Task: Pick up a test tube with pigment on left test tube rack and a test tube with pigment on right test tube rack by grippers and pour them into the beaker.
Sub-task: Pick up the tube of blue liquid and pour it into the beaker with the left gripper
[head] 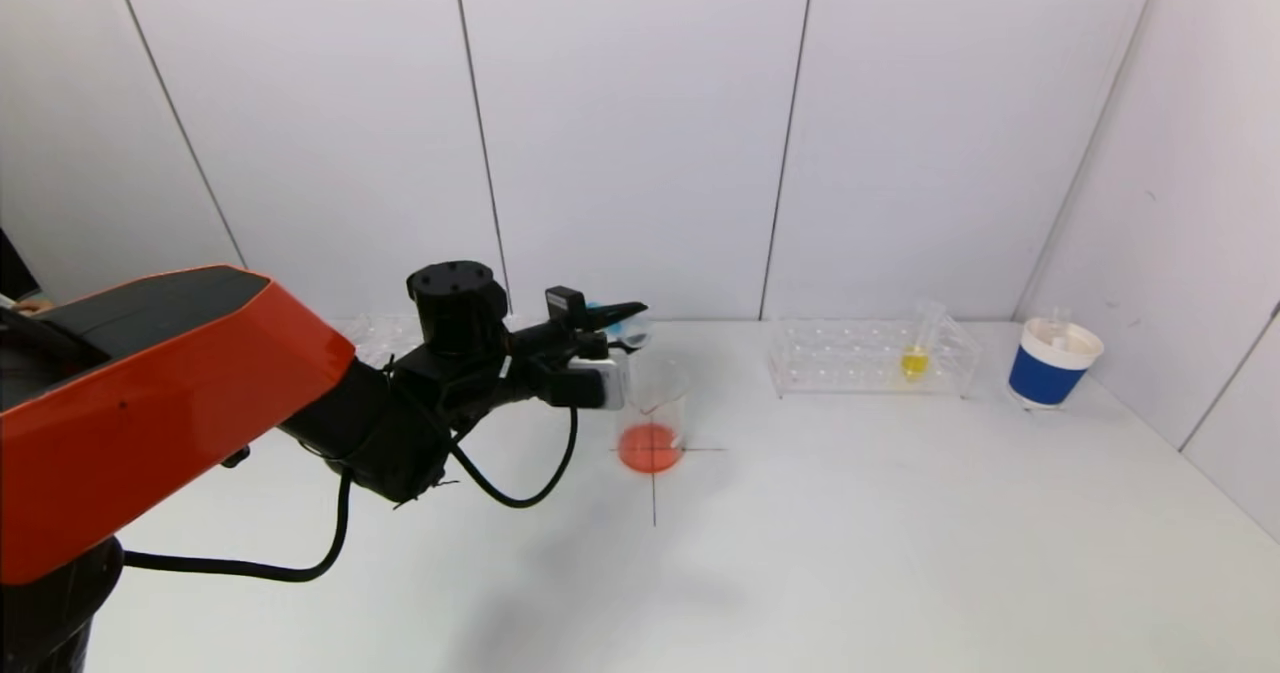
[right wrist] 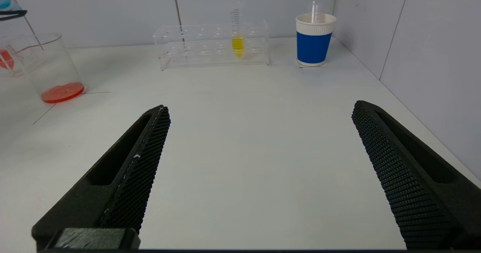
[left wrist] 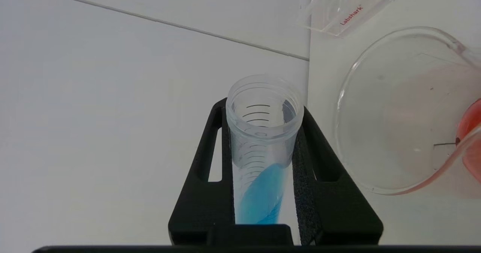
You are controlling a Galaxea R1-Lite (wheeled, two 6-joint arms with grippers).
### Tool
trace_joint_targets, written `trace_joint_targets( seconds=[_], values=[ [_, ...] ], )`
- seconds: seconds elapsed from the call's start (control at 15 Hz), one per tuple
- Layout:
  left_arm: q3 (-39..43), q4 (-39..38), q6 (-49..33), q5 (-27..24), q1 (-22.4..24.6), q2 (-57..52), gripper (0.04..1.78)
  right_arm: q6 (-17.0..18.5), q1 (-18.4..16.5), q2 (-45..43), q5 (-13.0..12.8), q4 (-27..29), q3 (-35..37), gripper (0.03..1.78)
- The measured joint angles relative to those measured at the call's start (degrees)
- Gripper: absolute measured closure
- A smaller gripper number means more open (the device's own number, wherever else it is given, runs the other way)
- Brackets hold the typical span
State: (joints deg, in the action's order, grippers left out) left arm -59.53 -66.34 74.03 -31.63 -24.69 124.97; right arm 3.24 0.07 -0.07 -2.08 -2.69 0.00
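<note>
Now the test tube [left wrist: 263, 140] of blue pigment, pinched in the left gripper [left wrist: 265, 193] just left of the beaker [head: 655, 413], should tip slowly over the rim, while the right gripper [right wrist: 259, 170] waits spread wide near the table's front.

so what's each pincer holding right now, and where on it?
Left pincer grips the test tube of blue pigment by its upper body, mouth free. Right pincer is open, empty.

White table [head: 900, 553] — pale panelled walls [head: 640, 133] behind
</note>
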Motion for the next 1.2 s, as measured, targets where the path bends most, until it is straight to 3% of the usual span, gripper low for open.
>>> trace_joint_targets(
  seconds=[1.2],
  values=[
    [0.2,1.8,7.8,0.8,-0.2,-0.2,1.37,0.0,0.0,0.0,0.0,0.0,0.0,0.05]
  ],
)
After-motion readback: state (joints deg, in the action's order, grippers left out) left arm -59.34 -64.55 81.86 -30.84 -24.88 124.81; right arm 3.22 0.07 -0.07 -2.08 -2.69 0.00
